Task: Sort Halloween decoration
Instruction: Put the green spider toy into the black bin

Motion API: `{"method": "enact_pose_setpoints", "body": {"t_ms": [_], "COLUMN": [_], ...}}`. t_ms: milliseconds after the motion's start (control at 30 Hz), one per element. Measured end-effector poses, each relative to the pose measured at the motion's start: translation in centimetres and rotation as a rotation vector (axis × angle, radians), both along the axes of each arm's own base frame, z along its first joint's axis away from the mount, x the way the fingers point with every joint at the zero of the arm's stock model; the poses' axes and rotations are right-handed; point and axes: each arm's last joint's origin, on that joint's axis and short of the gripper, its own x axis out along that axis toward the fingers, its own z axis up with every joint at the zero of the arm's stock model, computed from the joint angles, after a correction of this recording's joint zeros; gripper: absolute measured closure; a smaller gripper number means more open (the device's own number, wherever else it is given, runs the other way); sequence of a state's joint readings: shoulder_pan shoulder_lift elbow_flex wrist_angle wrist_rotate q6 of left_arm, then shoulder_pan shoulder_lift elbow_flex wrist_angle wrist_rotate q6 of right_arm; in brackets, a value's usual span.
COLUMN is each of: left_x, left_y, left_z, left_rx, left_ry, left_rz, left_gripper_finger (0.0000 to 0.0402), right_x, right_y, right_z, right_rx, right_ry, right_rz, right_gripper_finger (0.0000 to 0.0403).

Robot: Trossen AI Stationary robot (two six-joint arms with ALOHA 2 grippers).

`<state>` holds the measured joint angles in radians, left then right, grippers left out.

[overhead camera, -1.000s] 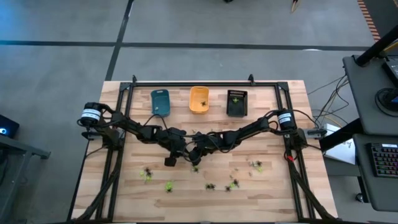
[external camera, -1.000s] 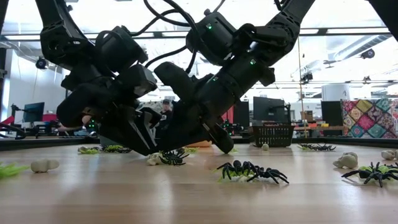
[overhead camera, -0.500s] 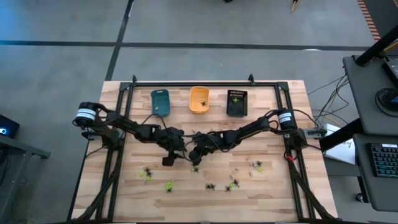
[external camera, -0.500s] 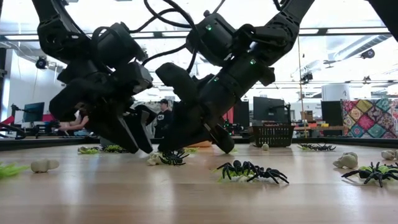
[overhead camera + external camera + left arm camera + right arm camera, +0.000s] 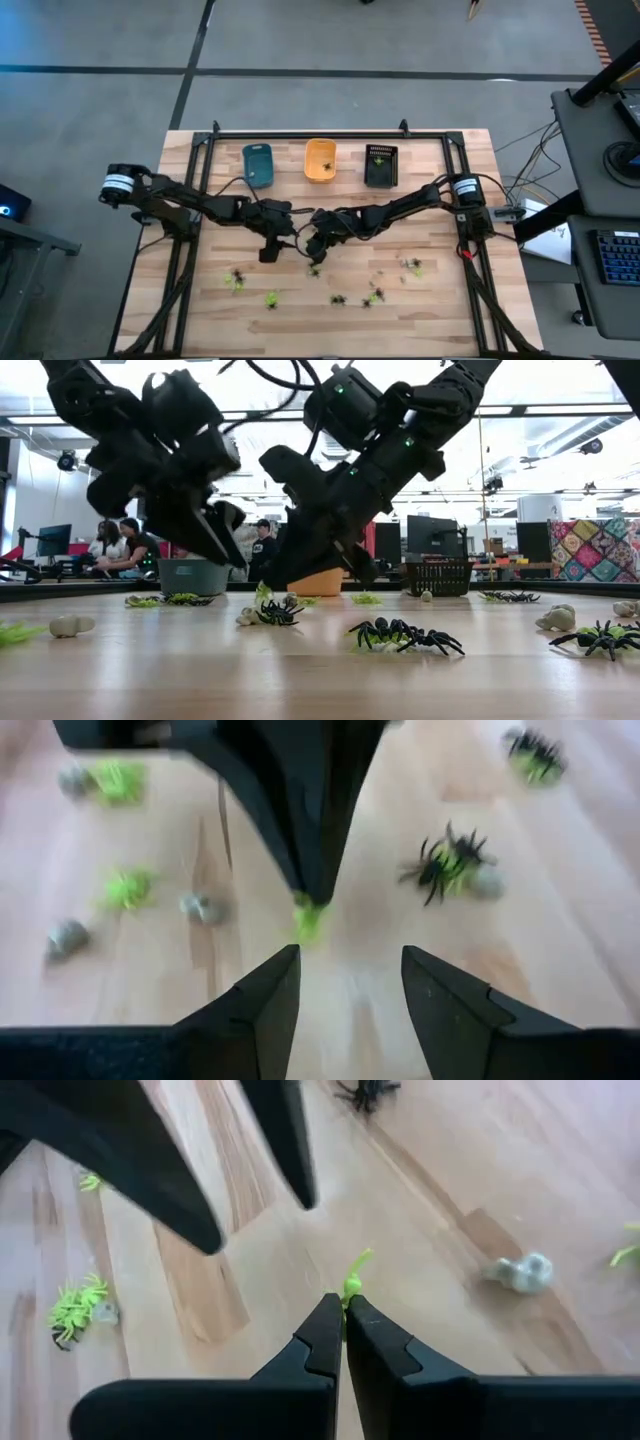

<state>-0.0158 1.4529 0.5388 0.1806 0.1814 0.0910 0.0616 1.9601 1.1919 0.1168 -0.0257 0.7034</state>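
Halloween decoration: high view, spiders (image 5: 338, 298) scattered across the lower worktop (image 5: 440, 320); both pincers meet at centre. Low view: black spider (image 5: 405, 635) lies right of centre. Left wrist view: left pincer (image 5: 350, 982) spread, empty. Right wrist view: right pincer (image 5: 342, 1325) pressed together, pinching a yellow-green spider (image 5: 352, 1282) at centre frame.

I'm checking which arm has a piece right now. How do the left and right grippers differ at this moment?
The left gripper has its jaws open with nothing between them; the right gripper is shut on a yellow-green spider. In the high view the left gripper sits left of centre, the right gripper just beside it. Both hover close above the table, tips facing each other.
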Motion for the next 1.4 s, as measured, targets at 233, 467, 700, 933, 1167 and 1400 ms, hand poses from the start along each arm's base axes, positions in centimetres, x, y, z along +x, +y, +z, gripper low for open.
{"method": "enact_pose_setpoints", "body": {"t_ms": [233,467,700,933,1167,1400], "left_x": [-0.7,-1.3,-1.5,-1.5,-1.5,-1.4], "left_y": [0.0,0.0,0.0,0.0,0.0,0.0], "left_z": [2.7,4.4,4.7,4.7,4.7,4.7], "left_rx": [-0.013,-0.029,-0.042,-0.043,-0.045,-0.045], "left_ry": [-0.1,-0.167,-0.177,-0.175,-0.174,-0.18], "left_rz": [0.009,0.019,0.027,0.026,0.028,0.028], "left_gripper_finger": [0.026,0.0271,0.0272,0.0272,0.0272,0.0272], "right_x": [-0.7,-1.2,-2.1,-3.9,-7.8,-12.6], "right_y": [-0.7,-1.3,-2.3,-4.0,-7.4,-12.9], "right_z": [1.5,2.7,4.2,6.4,9.2,9.6], "right_rx": [-0.04,-0.089,-0.116,-0.161,-0.277,-0.361], "right_ry": [0.03,0.035,0.062,0.118,0.284,0.543], "right_rz": [0.014,0.017,0.015,0.0,-0.156,-0.44], "right_gripper_finger": [0.0394,0.0394,0.0394,0.0394,0.0394,0.0394]}}
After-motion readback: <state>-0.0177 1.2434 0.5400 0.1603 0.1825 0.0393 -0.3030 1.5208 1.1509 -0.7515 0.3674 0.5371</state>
